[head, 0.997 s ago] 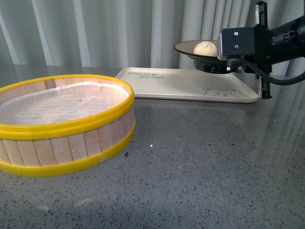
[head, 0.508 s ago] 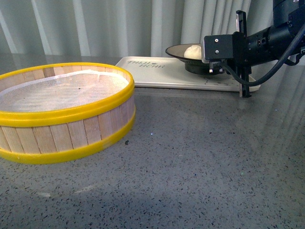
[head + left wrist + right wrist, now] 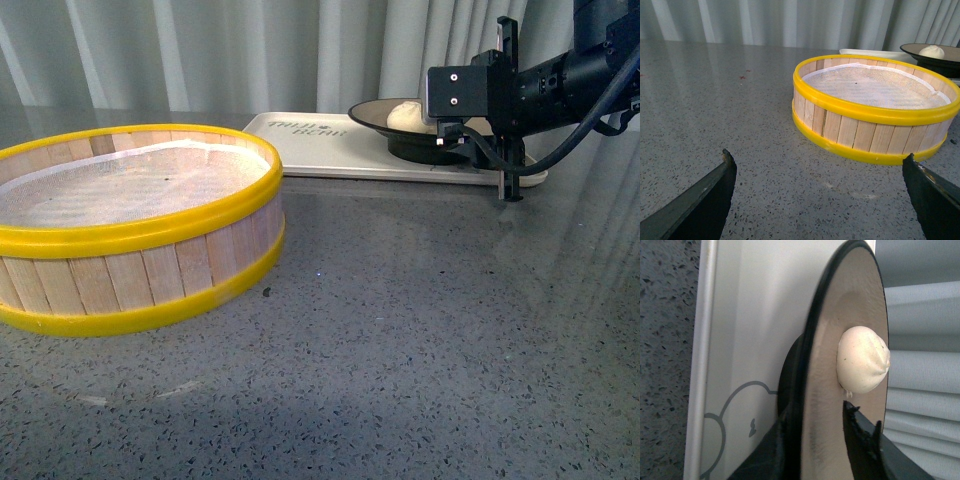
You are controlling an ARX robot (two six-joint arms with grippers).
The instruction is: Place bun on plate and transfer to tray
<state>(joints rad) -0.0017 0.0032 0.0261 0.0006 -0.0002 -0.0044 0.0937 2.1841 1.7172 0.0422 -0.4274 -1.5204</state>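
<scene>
Grey speckled tabletop (image 3: 400, 350) runs back to pale curtains (image 3: 200, 60), where the tray (image 3: 320, 152) lies long side left-to-right. Over its right half the plate (image 3: 372, 108) sits level, whether touching I cannot tell, with the bun (image 3: 403, 116) pleats-up inside. The right gripper (image 3: 820, 427) pinches the plate's rim; the left gripper (image 3: 818, 156) gapes empty before the steamer basket (image 3: 140, 235) — bare table lies to the basket's right.

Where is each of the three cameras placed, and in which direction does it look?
Front view: on the robot's body, facing forward; shows the steamer basket, the tray, and the right gripper shut on the plate.
Left wrist view: on the left wrist, looking past the open left gripper at the steamer basket.
Right wrist view: on the right wrist, close to the plate rim, the bun on it, tray beyond.
Shared: all three show the bun on the plate.
</scene>
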